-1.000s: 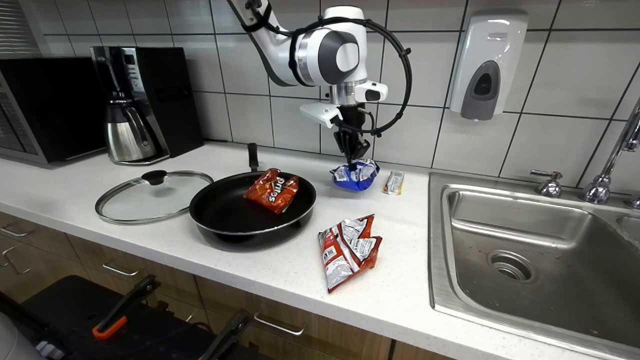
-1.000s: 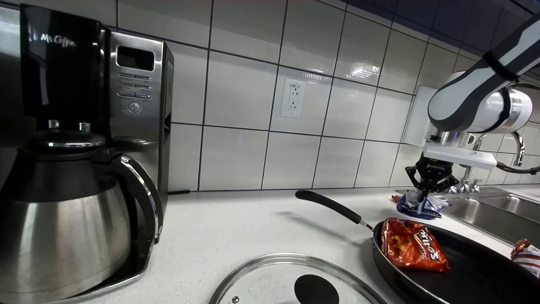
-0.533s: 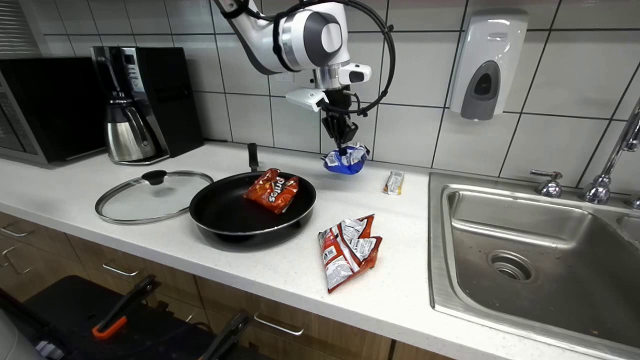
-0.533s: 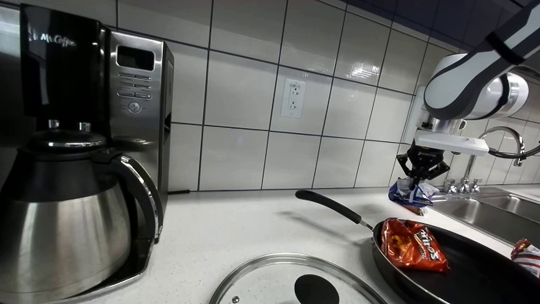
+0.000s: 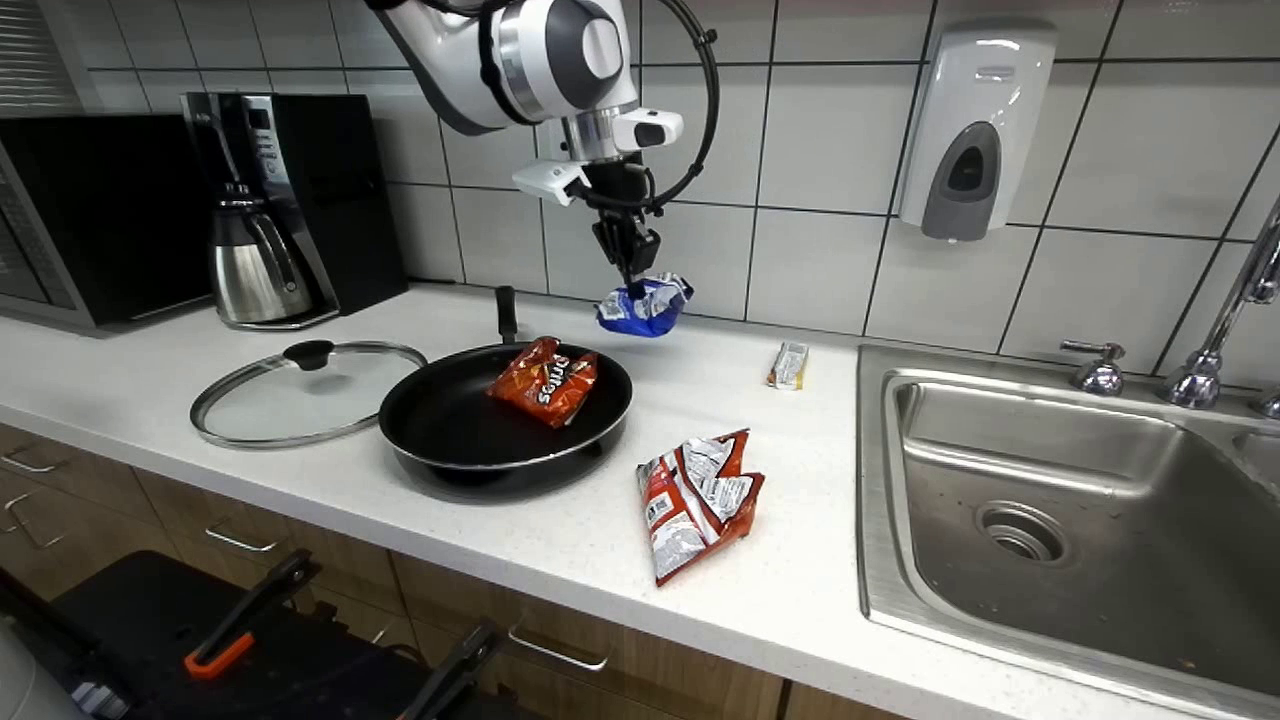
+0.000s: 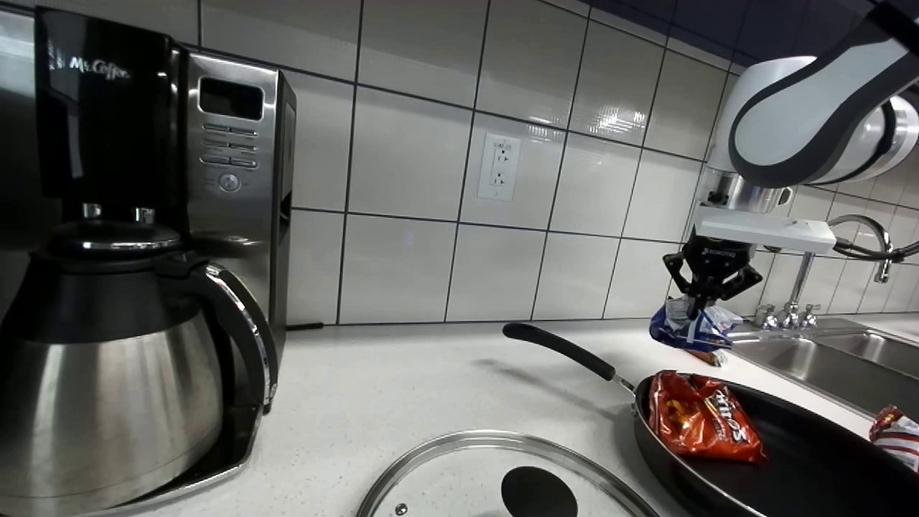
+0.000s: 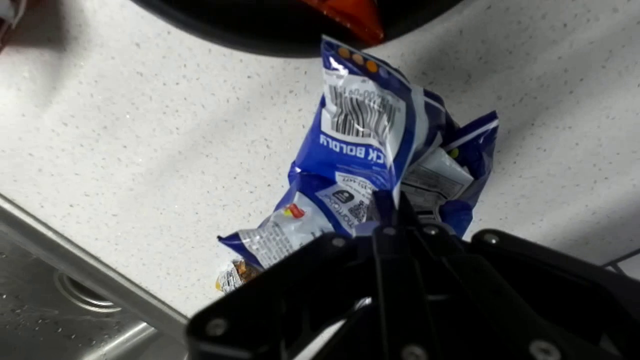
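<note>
One bent arm [image 5: 545, 65], gripper [image 5: 636, 289] downward, jaws tight on a blue bag [image 7: 350, 147].

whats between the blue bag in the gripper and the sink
A small snack packet lies on the counter between the held blue snack bag and the sink, in both exterior views and the wrist view.
</note>
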